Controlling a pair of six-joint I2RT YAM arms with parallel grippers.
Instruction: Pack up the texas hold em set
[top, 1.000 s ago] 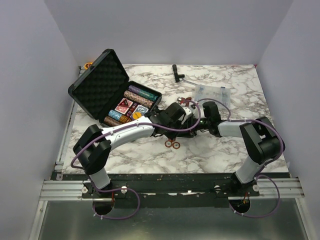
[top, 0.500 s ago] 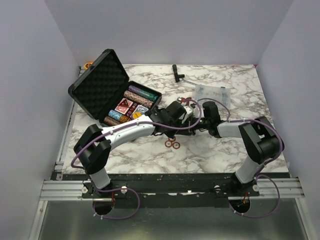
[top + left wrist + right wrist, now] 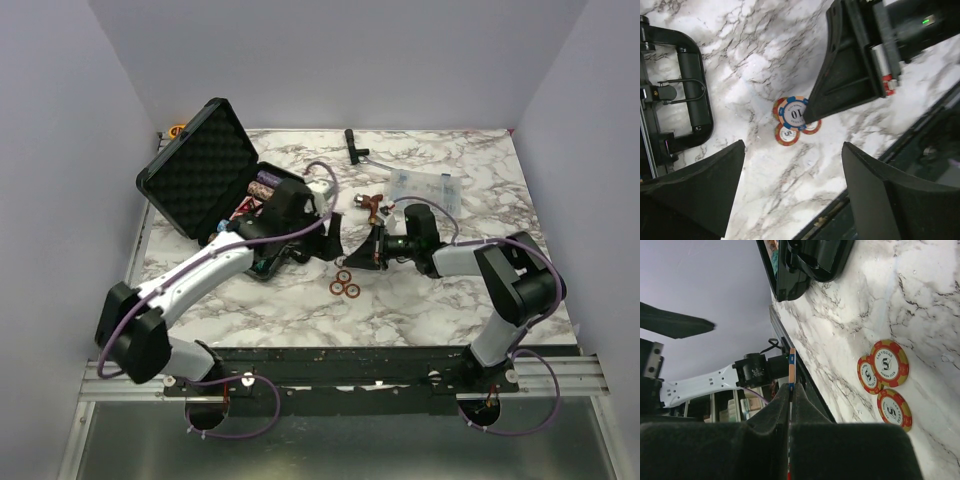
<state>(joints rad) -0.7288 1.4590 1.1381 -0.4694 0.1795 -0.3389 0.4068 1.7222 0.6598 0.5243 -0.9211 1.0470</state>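
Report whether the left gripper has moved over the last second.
Yes. The left gripper has swung left toward the briefcase, away from the loose chips.

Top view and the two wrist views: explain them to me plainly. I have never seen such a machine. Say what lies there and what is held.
These are two robot arms bolted to a marble table. The top view looks down from above and behind them; each wrist view comes from a camera beside that arm's own fingers. On the table stand an open black case holding poker chips, a clear box and three loose red chips. The right gripper pinches one blue-and-orange chip marked 10. The left gripper is open and empty.
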